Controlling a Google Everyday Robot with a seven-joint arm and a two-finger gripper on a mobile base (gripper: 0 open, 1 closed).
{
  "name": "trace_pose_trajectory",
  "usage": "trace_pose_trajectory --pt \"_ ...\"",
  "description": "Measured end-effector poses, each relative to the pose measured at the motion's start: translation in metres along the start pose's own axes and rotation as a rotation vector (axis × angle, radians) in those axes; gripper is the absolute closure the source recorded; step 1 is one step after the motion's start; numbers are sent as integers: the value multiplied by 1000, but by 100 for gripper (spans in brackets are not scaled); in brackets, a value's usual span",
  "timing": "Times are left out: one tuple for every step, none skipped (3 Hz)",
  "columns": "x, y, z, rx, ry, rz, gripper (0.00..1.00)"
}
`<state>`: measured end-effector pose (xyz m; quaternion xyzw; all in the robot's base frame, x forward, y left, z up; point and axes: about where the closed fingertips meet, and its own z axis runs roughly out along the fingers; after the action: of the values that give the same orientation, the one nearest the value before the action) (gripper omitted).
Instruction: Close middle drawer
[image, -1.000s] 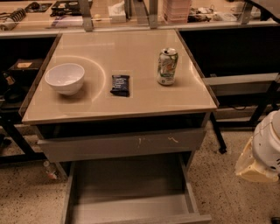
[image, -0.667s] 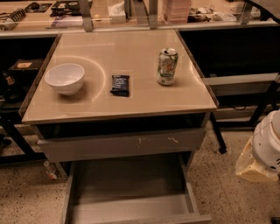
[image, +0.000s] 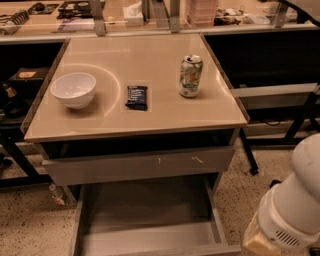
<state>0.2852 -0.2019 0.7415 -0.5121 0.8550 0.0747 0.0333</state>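
The middle drawer (image: 145, 207) is pulled far out below the tabletop, showing its deep grey inside. Its plain front runs along the bottom edge of the view. Above it, the grey drawer front with pale scratch marks (image: 140, 166) stands slightly out from the cabinet. A white arm segment (image: 290, 210) fills the lower right corner, to the right of the open drawer and apart from it. The gripper itself is in view.
On the beige tabletop (image: 135, 55) stand a white bowl (image: 73, 89), a black packet (image: 136, 97) and a drink can (image: 190, 75). A cluttered counter (image: 150, 15) runs along the back. Dark shelving and table legs flank the cabinet on a speckled floor (image: 30, 220).
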Motion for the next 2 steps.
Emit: trace_pose_trajectory --pt "0 15 59 -73 -5 33 100" --pt "-2 26 100 -123 -17 54 100"
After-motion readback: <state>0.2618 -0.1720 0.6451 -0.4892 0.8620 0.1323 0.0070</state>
